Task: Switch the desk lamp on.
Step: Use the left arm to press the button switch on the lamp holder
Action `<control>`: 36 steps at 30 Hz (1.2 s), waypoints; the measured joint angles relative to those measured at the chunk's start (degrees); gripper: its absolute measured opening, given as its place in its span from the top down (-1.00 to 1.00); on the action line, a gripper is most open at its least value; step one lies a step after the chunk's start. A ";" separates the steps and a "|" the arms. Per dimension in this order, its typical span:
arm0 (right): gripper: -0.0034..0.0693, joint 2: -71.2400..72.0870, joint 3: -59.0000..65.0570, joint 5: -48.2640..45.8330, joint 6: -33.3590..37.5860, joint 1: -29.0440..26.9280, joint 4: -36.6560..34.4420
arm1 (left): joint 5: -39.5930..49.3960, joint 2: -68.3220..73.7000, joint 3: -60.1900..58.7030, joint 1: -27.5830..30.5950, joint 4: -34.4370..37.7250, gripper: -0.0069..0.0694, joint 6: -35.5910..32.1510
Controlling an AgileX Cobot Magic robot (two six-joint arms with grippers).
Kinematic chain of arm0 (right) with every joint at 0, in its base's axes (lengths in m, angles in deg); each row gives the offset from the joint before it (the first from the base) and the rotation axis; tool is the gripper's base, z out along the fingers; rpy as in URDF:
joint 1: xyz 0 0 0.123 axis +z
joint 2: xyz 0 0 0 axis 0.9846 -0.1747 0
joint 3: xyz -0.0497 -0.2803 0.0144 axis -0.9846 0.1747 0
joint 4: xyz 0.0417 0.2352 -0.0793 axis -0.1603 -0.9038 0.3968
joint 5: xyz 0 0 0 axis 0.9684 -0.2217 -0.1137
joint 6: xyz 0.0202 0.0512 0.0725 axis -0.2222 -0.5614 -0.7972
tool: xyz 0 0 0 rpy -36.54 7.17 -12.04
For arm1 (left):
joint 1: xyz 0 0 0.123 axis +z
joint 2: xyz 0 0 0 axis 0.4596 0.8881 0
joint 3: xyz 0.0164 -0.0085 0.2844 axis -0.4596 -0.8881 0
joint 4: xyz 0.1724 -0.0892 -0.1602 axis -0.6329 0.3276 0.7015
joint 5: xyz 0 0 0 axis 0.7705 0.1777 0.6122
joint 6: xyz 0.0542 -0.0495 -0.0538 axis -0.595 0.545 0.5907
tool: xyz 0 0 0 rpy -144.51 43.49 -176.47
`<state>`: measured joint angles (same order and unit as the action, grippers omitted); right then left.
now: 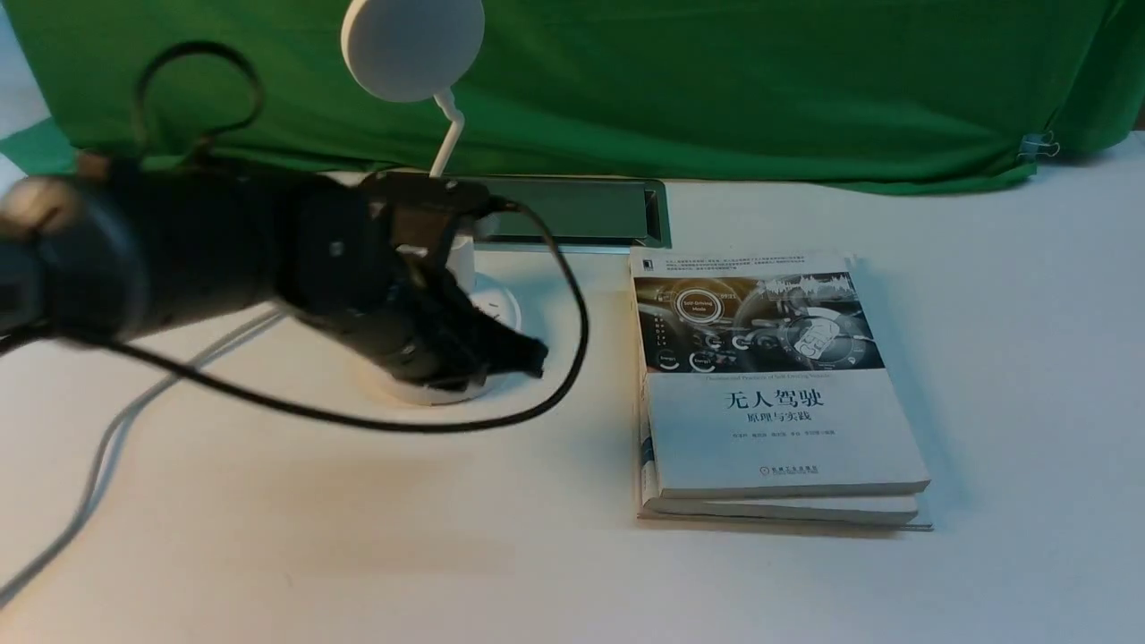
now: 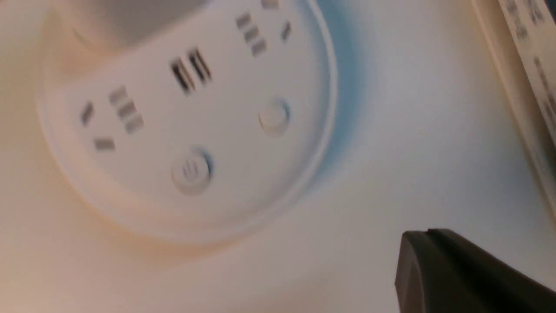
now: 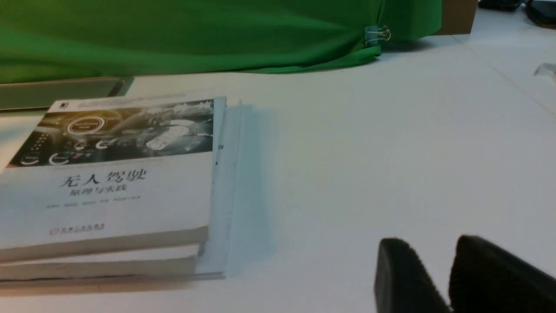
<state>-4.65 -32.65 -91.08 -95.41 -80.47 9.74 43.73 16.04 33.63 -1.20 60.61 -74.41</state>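
Note:
The white desk lamp stands at the back left of the table, with its round disc head on a thin neck and its round base partly hidden by my left arm. In the left wrist view the base shows its sockets and two round buttons, one with a power mark and one plain. My left gripper is shut and empty, its tip just past the base's rim, above the table and apart from both buttons. My right gripper is slightly open and empty, low over bare table.
A stack of two books lies right of the lamp and also shows in the right wrist view. A metal cable tray sits behind the lamp. The lamp's white cord runs to the front left. A green cloth hangs at the back.

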 joint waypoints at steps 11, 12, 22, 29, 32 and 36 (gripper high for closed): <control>0.25 0.00 0.00 0.00 0.00 0.00 0.00 | 3.96 14.35 15.32 -0.21 -13.90 0.82 8.81; 0.25 0.00 0.00 0.00 0.00 0.00 0.00 | 4.03 14.36 15.39 -0.21 -14.08 0.82 9.06; 0.25 0.00 0.00 0.00 0.00 0.00 0.00 | 6.74 14.60 15.51 -0.21 -17.21 0.82 14.60; 0.25 0.00 0.00 0.00 0.00 0.00 0.00 | 6.68 15.56 15.51 -0.21 -17.37 0.82 14.75; 0.25 0.00 0.00 0.00 0.00 0.00 0.00 | 6.81 15.90 15.51 -0.21 -17.31 0.82 14.85; 0.25 0.00 0.00 0.00 0.00 0.00 0.00 | 7.24 16.44 15.88 -0.21 -15.60 0.82 14.59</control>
<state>-4.65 -32.65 -91.08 -95.41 -80.47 9.74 50.97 32.49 49.50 -1.41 45.01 -59.82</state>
